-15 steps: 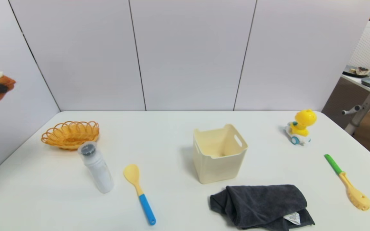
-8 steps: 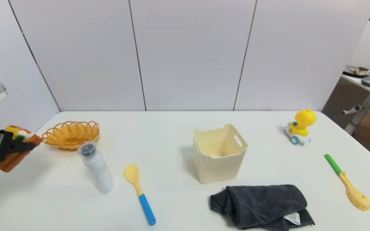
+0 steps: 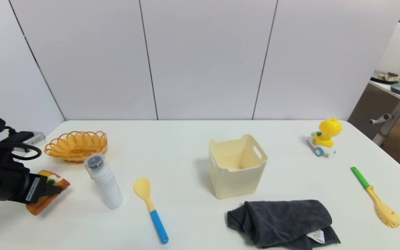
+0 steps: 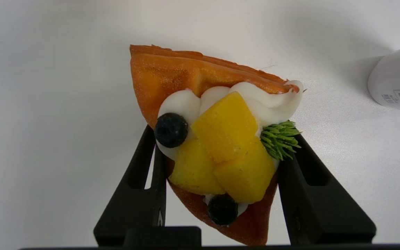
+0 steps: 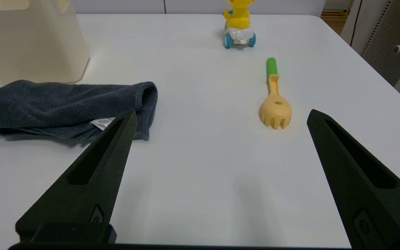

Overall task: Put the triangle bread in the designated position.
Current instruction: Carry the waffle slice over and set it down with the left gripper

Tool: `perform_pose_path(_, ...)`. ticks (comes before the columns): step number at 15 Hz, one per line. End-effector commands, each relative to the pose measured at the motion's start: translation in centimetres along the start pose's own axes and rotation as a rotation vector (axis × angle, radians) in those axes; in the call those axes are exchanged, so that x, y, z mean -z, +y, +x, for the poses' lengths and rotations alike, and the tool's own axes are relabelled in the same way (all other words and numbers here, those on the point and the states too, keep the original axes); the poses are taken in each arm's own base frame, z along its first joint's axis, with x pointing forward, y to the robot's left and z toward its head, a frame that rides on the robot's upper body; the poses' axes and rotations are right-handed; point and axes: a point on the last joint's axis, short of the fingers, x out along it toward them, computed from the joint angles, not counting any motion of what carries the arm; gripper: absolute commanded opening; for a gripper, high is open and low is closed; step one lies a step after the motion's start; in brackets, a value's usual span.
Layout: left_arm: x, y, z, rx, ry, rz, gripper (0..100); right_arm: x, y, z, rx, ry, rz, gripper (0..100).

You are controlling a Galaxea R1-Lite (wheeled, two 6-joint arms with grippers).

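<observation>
A: Where is the triangle bread [image 3: 49,194] held, and by what?

B: It is clamped between the two black fingers of the left gripper [image 3: 52,190], low over the table [image 3: 193,222] near its left edge, between the orange woven basket [image 3: 76,144] and the front edge, just beside the white bottle [image 3: 104,181]. Whether its underside touches the surface cannot be told.

A: How should the set-down be done well?

B: The wedge should be lowered flat until the crust is borne by the bare white patch beneath, and only then should the fingers be parted. A slow, straight withdrawal is advised, so that the cream topping is not dragged and the bottle not knocked.

A: And the right gripper [image 5: 221,119]?

B: It is held wide apart, empty, over the front right of the table near the dark towel [image 5: 64,104].
</observation>
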Motion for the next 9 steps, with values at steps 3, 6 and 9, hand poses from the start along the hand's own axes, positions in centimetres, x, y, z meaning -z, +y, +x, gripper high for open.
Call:
perform_pose_path(3,0.0,0.5,3.2,0.031,0.077,0.022,0,0.0,0.0,0.0,-0.002,0.002,0.000,100)
perform_pose_path(6,-0.3,0.7,3.6,0.024,0.057,0.024,0,0.0,0.0,0.0,0.000,0.002,0.000,100)
perform_pose_path(9,-0.5,0.7,3.4,0.019,0.043,0.028,100,0.0,0.0,0.0,0.000,0.002,0.000,100)
